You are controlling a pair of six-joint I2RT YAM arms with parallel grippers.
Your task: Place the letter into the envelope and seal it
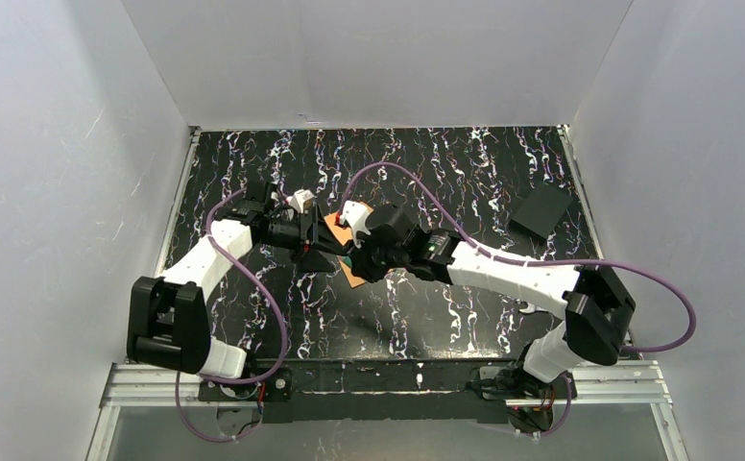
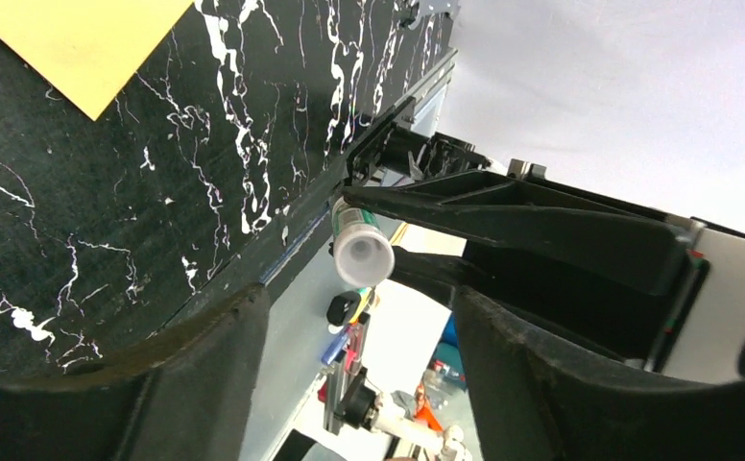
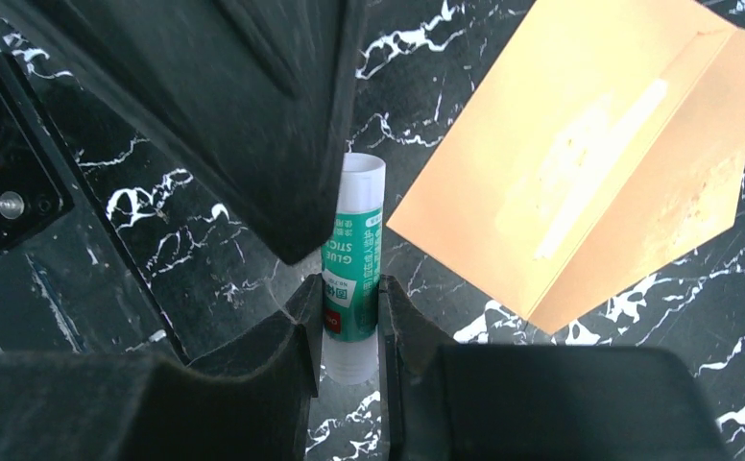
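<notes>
Right pincer [image 3: 349,303]: clamping glue stick [image 3: 357,211]; left pincer [image 2: 354,298]: gaping open near its white end; seemingly preparing glue for sealing envelope [image 3: 589,163]; next probably needing closing on that end

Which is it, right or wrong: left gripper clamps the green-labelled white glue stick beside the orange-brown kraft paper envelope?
Wrong arm: the right gripper clamps the green-labelled white glue stick beside the orange-brown kraft paper envelope, per the right wrist view.

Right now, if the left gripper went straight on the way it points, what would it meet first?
Probably the white end of the glue stick, which the right gripper clamps, straight ahead of the left gripper; the gap is unclear.
</notes>
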